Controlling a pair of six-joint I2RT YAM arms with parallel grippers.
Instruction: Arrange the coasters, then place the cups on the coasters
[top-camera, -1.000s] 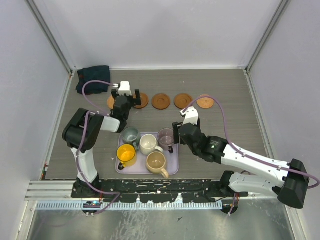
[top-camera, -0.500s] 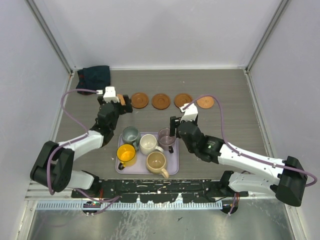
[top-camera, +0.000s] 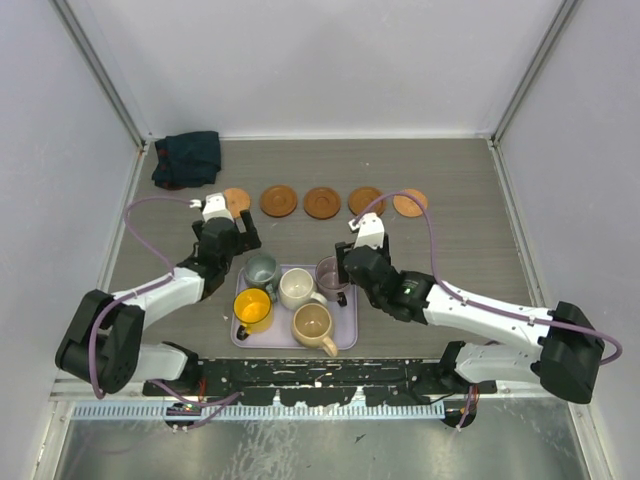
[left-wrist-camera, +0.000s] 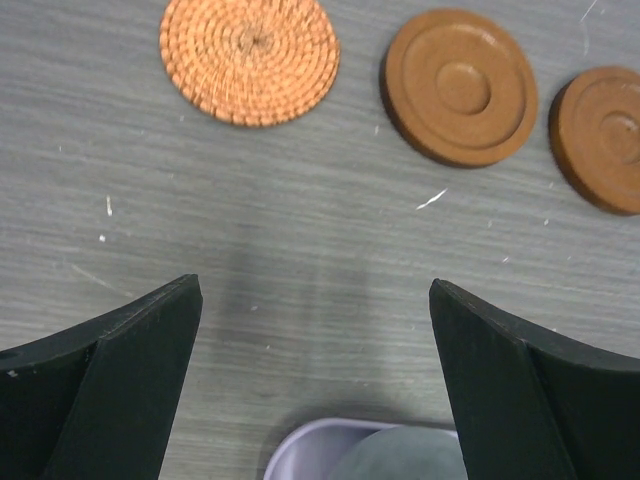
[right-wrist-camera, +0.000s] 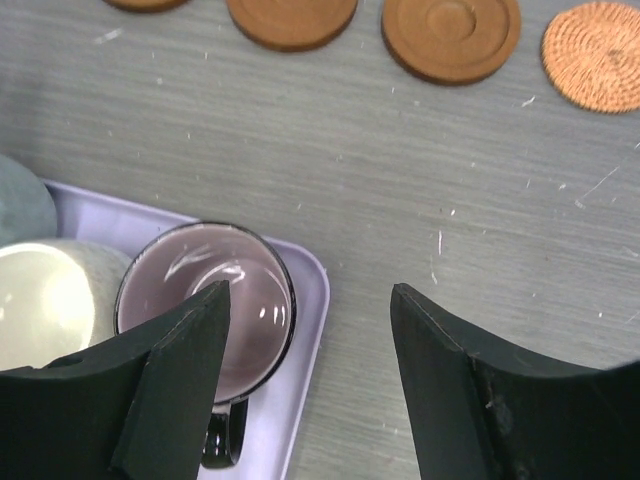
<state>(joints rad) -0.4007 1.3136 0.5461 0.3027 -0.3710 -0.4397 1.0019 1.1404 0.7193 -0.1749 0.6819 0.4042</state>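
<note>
Now, my right hand (right-wrist-camera: 305, 300), half spread, straddles the wall of the purple cup (right-wrist-camera: 200, 285) on the tray (right-wrist-camera: 272, 405); my left hand (left-wrist-camera: 315, 290) hangs spread, empty. Coasters (top-camera: 322, 202) lie rowed beyond, so I judge cup-placing is in hand: pinch, lift, carry.

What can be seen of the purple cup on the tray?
The purple cup is a small, round, translucent purple-grey mug that looks glassy, with a dark rim and a dark handle pointing toward the arms' bases. It stands upright and empty in the far right corner of the lavender tray, close beside the white cup; whether they touch is unclear. The right gripper hangs open above it, one finger over its mouth.
</note>
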